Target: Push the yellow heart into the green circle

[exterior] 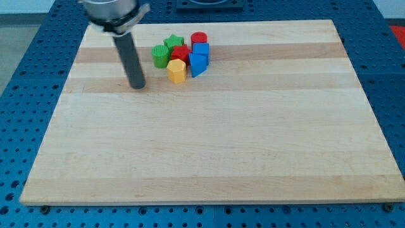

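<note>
The yellow heart (176, 71) sits on the wooden board at the lower edge of a tight cluster of blocks near the view's top. The green circle (161, 56) is just up and left of it, nearly touching. My tip (137, 86) rests on the board to the left of the cluster, a short way left of the yellow heart and below-left of the green circle, touching no block.
The cluster also holds a green star (173, 43), a red block (180, 53), a red cylinder (199, 38) and two blue blocks (200, 50) (197, 64). The wooden board (209, 152) lies on a blue perforated table.
</note>
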### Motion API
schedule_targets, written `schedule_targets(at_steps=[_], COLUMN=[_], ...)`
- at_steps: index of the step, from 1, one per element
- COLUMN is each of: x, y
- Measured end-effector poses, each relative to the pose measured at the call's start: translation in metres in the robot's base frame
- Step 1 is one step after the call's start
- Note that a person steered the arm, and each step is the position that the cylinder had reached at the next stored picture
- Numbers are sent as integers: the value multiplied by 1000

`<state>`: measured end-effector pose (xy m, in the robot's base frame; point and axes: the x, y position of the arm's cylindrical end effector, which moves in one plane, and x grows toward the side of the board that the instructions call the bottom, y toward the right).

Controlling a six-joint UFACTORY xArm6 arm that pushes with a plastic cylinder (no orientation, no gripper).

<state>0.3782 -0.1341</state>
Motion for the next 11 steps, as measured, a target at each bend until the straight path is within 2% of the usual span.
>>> schedule_targets(at_steps=[1, 2, 3, 4, 6, 8, 9, 10, 11], x=[6, 36, 38, 17, -14, -16, -17, -14, -12], y=[-2, -75, -136, -138, -87, -6, 7, -13, -57])
